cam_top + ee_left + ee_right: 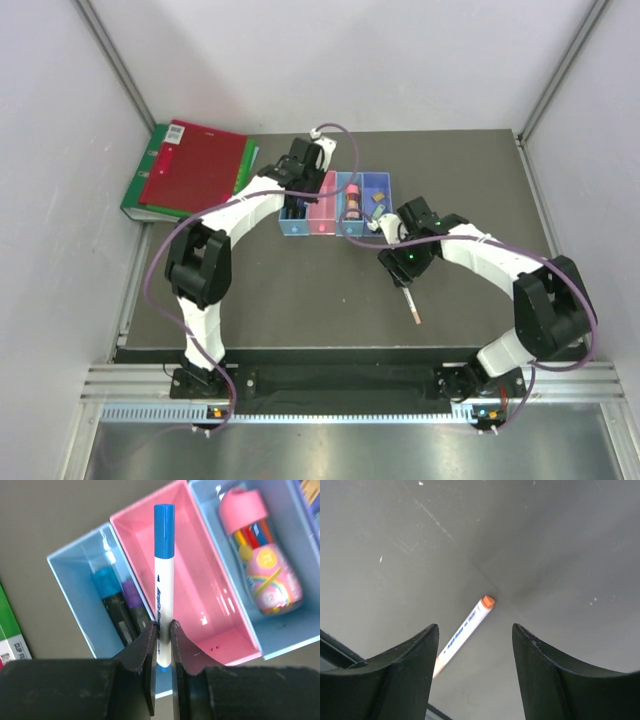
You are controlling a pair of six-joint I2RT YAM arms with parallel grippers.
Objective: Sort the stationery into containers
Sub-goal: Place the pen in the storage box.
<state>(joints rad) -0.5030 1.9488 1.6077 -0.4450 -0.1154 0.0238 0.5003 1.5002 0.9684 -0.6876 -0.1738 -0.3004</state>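
Over the worktop [300, 310], seen from above, the left gripper [297, 198] hangs at the left end of the row of bins [323, 226]. The right gripper [400, 280] points down just by a thin pen [413, 308] lying flat.

From the left wrist, that gripper is clamped on the white blue-capped pen [163, 590], held above the wall between the light blue bin [75, 580] and the pink bin [210, 600]. Two highlighters [117, 610] lie in the blue one, and a pink-capped bottle [260, 565] lies in the bin beyond the pink.

From the right wrist, the fingers stand apart, with the orange-tipped thin pen on the worktop between and beyond them, touching neither.
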